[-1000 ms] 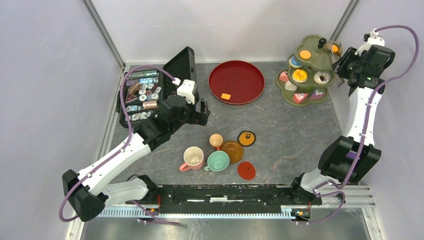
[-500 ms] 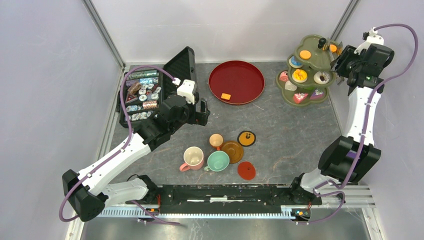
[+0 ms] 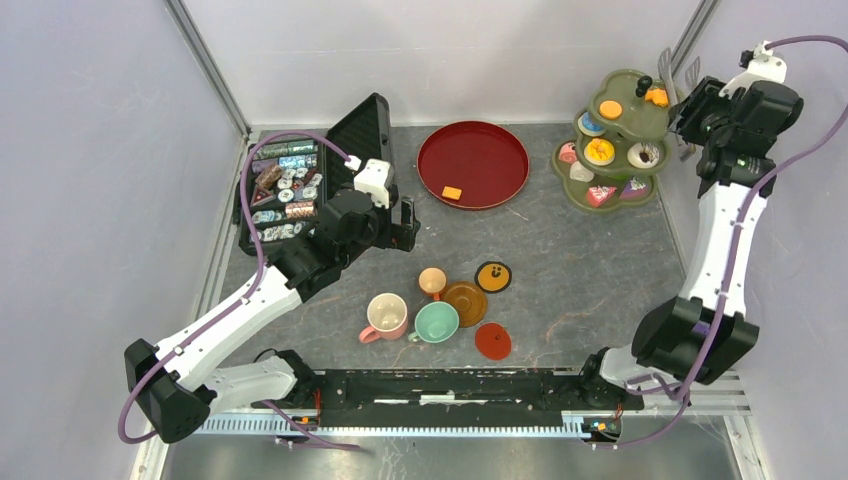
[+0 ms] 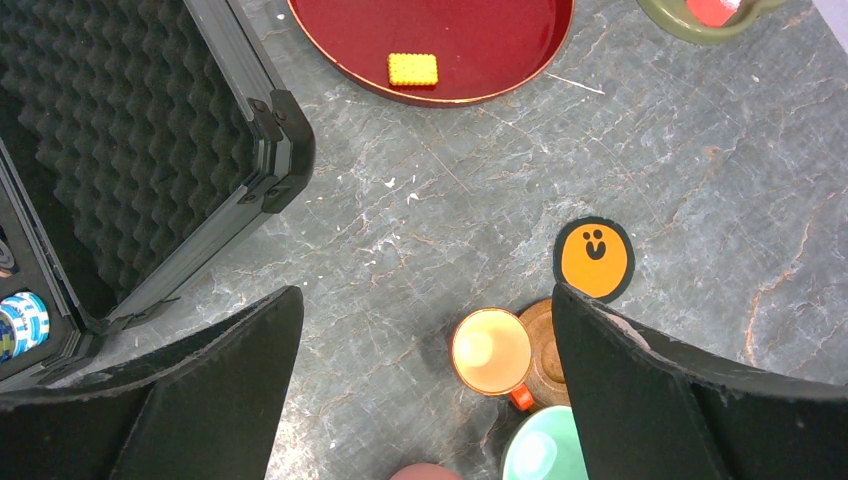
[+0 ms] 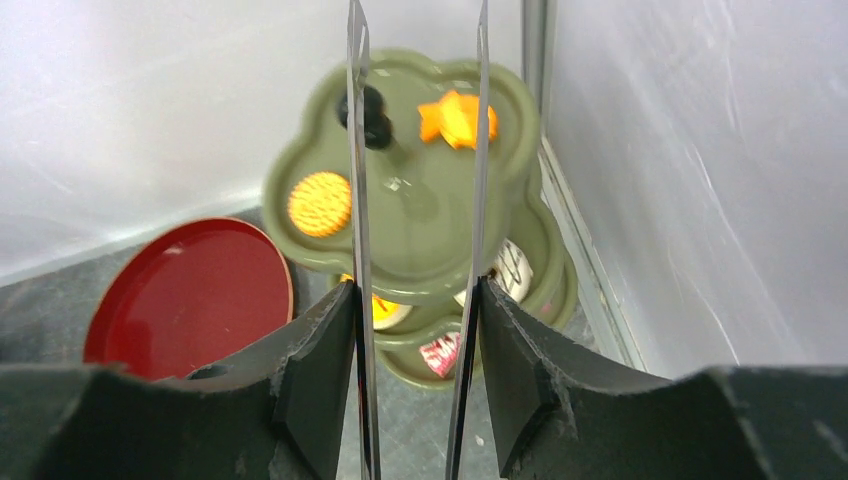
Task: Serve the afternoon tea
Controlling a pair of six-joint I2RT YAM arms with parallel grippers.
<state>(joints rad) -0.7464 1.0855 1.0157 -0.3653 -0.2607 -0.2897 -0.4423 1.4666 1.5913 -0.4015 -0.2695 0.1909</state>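
Your grey worktop (image 3: 590,260) carries everything. The open black case (image 3: 285,190) lies just left of your left end effector (image 4: 428,300), whose fingers stand wide apart.

The green tiered stand (image 5: 420,200) sits ahead of and below your right end effector (image 5: 415,300). That one is clamped on the tongs (image 5: 357,120). Their long axis runs straight out along the fingers, tips pointing over the stand toward the back wall, the two blades apart.

The red tray (image 4: 480,40) lies ahead of the left end effector. Below that end effector and toward its right finger stand three upright cups. The pink cup (image 3: 386,315) and the mint cup (image 3: 437,322) are just beside each other. The small orange cup (image 4: 491,351) has its handle pointing toward the mint one. A brown saucer (image 3: 467,303) sits against the orange cup, a face-printed saucer (image 4: 594,259) is just beyond it, and a red saucer (image 3: 493,341) lies near the mint cup.

On the stand's top tier, the round orange biscuit (image 5: 319,203) lies left of the left blade. The star-shaped orange pastry (image 5: 456,118) shows between the blades. The rectangular biscuit (image 4: 412,68) lies flat in the tray, its long axis crosswise to the left fingers' reach.
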